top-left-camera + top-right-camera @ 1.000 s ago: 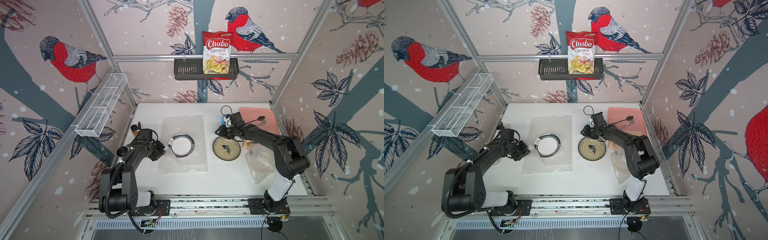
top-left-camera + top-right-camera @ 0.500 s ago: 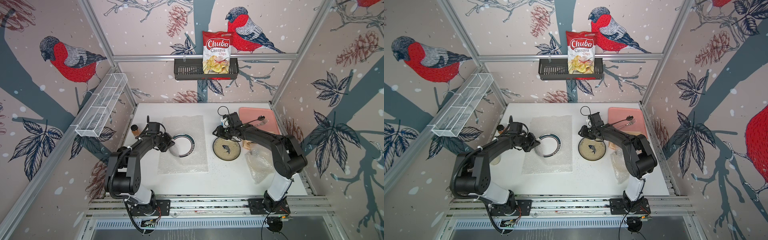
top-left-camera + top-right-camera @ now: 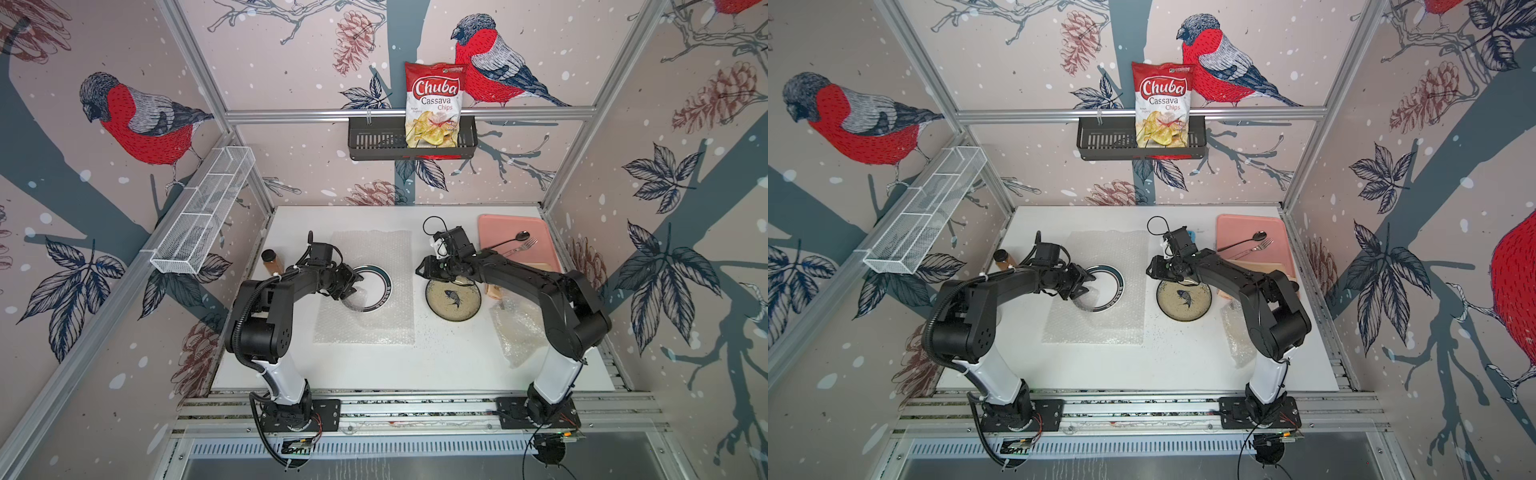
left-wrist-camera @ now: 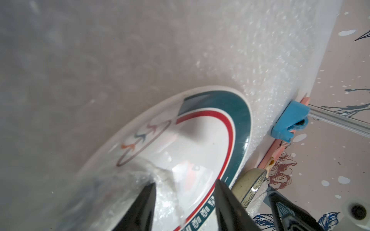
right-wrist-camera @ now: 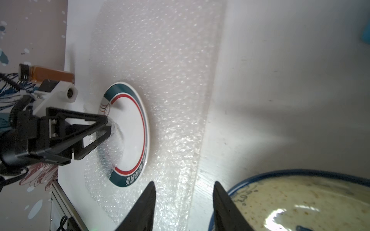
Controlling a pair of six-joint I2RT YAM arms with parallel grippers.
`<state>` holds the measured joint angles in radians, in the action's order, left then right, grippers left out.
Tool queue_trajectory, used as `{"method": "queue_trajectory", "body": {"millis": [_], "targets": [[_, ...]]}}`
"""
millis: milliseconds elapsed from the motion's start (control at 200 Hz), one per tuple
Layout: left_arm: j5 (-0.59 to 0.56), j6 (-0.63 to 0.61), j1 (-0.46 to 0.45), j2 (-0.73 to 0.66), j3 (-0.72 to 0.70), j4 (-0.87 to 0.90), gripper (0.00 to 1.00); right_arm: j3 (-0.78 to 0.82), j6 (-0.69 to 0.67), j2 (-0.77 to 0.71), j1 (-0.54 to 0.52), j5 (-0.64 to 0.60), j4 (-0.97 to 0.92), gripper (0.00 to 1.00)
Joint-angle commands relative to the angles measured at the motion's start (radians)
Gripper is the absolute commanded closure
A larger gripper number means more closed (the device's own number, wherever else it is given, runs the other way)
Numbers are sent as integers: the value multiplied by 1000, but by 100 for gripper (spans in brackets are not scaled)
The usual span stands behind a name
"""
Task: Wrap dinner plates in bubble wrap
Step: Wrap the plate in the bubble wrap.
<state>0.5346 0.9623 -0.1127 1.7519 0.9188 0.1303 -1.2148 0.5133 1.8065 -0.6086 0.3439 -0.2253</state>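
The left hand (image 3: 356,286) gapes loosely around a bubble wrap (image 3: 374,328) corner folded to cover the plate (image 3: 384,286); the right hand (image 3: 420,271) hovers open, empty.

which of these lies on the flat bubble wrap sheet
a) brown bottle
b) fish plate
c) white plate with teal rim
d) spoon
c: the white plate lies on the sheet, whereas the fish plate sits beside it, off the film.
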Motion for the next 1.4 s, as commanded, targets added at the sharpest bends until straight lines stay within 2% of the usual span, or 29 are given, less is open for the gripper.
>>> {"method": "queue_trajectory", "body": {"millis": [0, 65, 210, 440, 660, 775, 871, 986, 1041, 1206, 1396], "targets": [[-58, -10, -4, 30, -12, 31, 36, -10, -87, 4, -49, -13, -88, 53], [-55, -15, -4, 34, -15, 27, 32, 3, -114, 1, -91, -33, -119, 53], [-50, -22, -4, 35, -27, 14, 30, 47, -85, -6, -157, -34, -171, 50], [-44, -43, -4, 35, -45, 9, 30, 115, 33, -23, -243, -6, -136, 46], [-36, -55, -4, 27, -57, 7, 31, 152, 117, -19, -265, 36, -32, 45], [-32, -60, -4, 16, -60, 12, 31, 159, 135, -22, -262, 21, -1, 49], [-28, -59, -4, 4, -66, 9, 31, 161, 145, -20, -251, 41, 27, 56], [-25, -60, -4, -8, -71, 12, 31, 152, 136, -16, -248, 61, 41, 78], [-26, -63, -3, -14, -74, 15, 31, 147, 130, -16, -246, 71, 49, 85], [-23, -64, 3, -32, -101, 6, 31, 87, 99, 5, -240, 161, 90, 90], [-18, -71, 11, -39, -118, 4, 31, -102, 63, 134, -233, 280, 112, 91]]}}
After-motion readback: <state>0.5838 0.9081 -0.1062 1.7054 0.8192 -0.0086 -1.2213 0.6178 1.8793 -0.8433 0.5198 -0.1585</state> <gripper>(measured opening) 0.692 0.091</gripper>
